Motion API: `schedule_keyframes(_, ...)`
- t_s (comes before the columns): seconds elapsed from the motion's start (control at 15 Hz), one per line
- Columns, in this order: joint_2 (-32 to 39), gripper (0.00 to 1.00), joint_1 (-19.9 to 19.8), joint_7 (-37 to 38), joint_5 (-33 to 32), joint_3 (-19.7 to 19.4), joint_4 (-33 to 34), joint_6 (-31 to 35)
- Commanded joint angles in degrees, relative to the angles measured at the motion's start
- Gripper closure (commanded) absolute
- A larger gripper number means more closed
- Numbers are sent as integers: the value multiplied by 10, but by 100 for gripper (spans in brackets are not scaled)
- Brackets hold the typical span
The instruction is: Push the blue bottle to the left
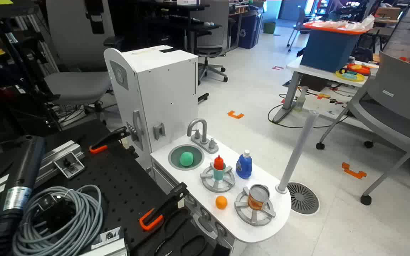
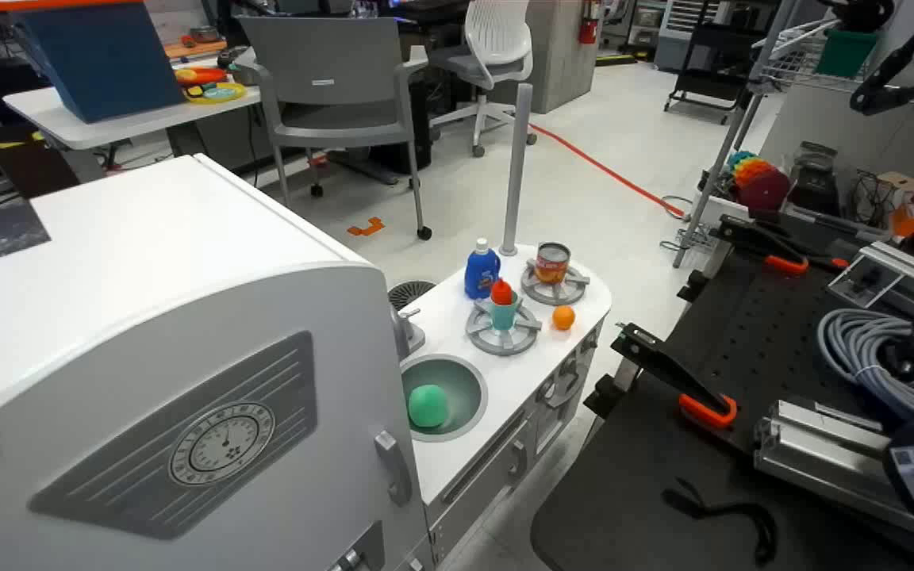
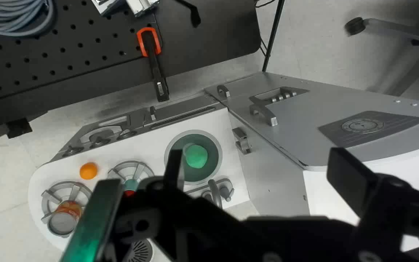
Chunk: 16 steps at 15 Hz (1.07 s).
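Note:
The blue bottle (image 1: 244,165) is small, upright and blue with a white cap. It stands on the white toy-kitchen counter (image 1: 198,188), behind a grey burner and near the counter's back edge. It also shows in an exterior view (image 2: 481,272) beside a red squeeze bottle (image 2: 501,292) that sits in a teal cup (image 2: 503,316). My gripper (image 3: 260,169) shows only in the wrist view. Its fingers are wide apart with nothing between them, high above the sink and tall cabinet side. The blue bottle is hidden in the wrist view, where the gripper covers part of the counter.
A tall white cabinet (image 1: 169,99) rises beside the sink (image 1: 171,160), which holds a green ball (image 1: 186,159). A faucet (image 1: 201,131), an orange (image 1: 221,202) and a can (image 1: 258,197) on a burner are nearby. A grey pole (image 1: 297,153) stands at the counter's end.

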Motion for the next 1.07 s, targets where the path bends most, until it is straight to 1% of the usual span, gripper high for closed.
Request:
schedule_keyframes(0.0, 0, 0, 0, 0, -1, -1, 1, -1)
schedule_keyframes(0.53, 0, 0, 0, 0, -1, -1, 1, -1)
schedule_keyframes(0.8, 43, 0, -26, -13, -52, -5, 8, 29)
schedule_keyframes(1.0, 106, 0, -63, -7, -132, -8, 19, 84)
